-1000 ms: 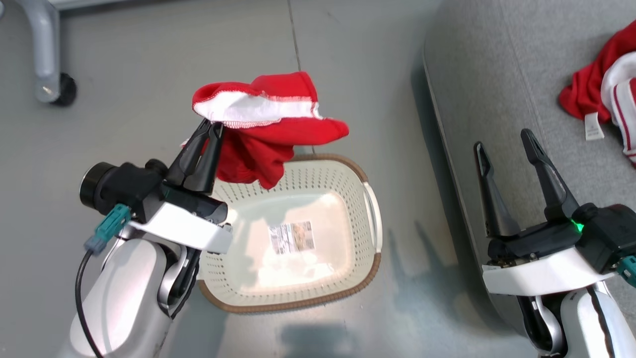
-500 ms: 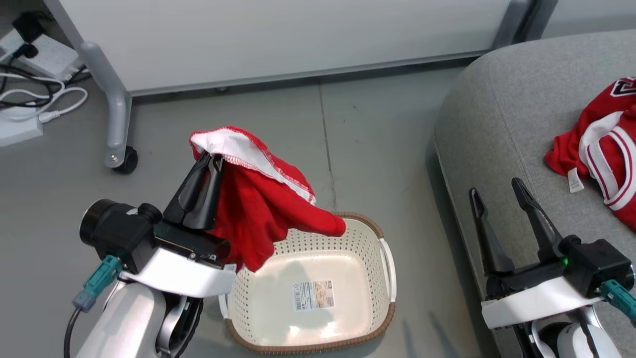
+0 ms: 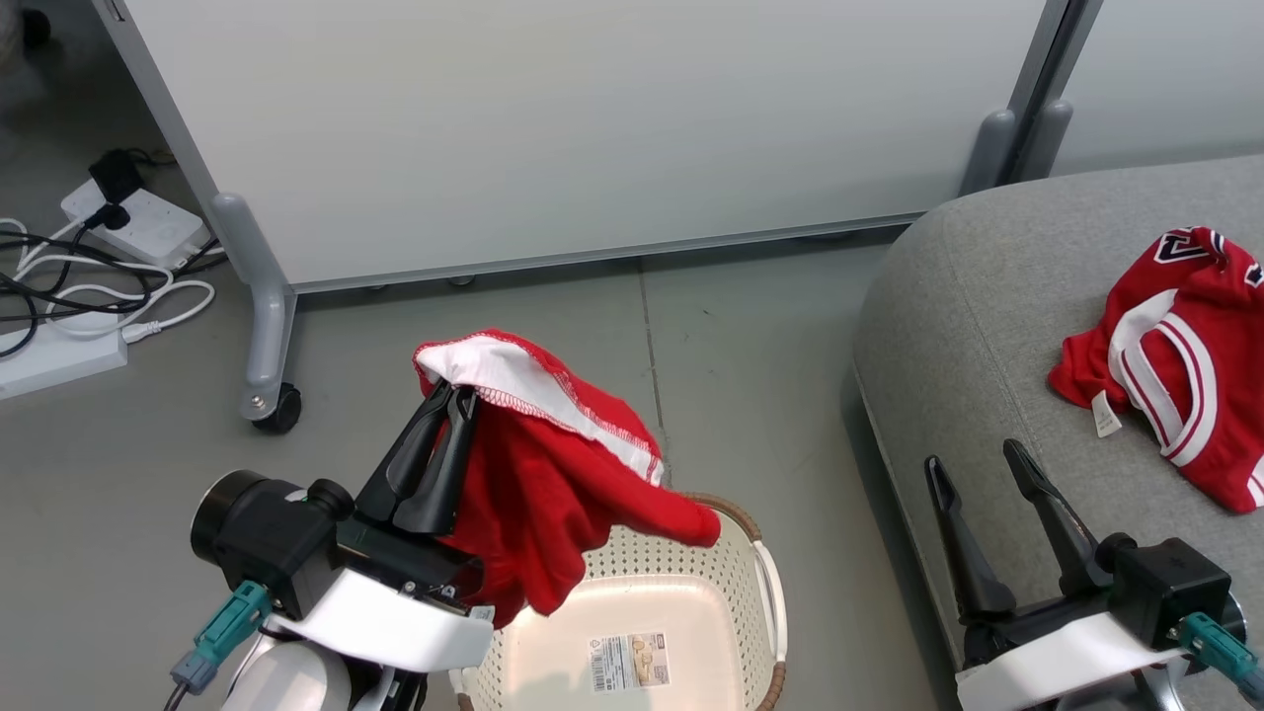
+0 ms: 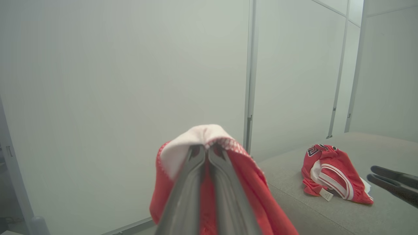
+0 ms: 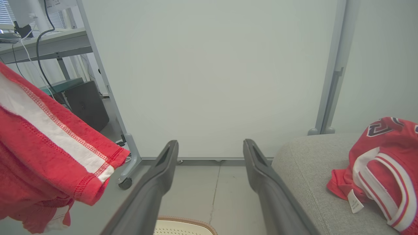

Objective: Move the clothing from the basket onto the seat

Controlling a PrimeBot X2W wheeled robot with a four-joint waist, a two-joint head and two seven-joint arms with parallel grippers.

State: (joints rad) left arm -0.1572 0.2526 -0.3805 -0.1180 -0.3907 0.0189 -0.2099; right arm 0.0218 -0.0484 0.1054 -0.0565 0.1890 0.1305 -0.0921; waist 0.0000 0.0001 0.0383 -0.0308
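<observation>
My left gripper (image 3: 456,397) (image 4: 206,149) is shut on a red garment with a white band (image 3: 553,474) (image 4: 248,182) (image 5: 49,156), which hangs lifted above the basket's left end. The cream perforated basket (image 3: 741,583) (image 5: 186,225) stands on the floor below, nothing in it but a barcode sticker (image 3: 630,662). The red jersey (image 3: 1175,365) (image 4: 333,173) (image 5: 382,173) lies crumpled on the grey seat (image 3: 968,316) (image 4: 326,212) (image 5: 307,176) at the right. My right gripper (image 3: 974,460) (image 5: 210,145) is open, nothing between its fingers, over the seat's left edge.
A pale wheeled partition panel (image 3: 592,128) stands behind, its caster (image 3: 276,410) left of the garment. Power strips and cables (image 3: 89,276) lie at the far left on the grey floor (image 3: 770,375).
The head camera has tilted up, so the partition and more of the seat have come into view. The left gripper still holds the garment, whose folded-over top still lies over the fingers.
</observation>
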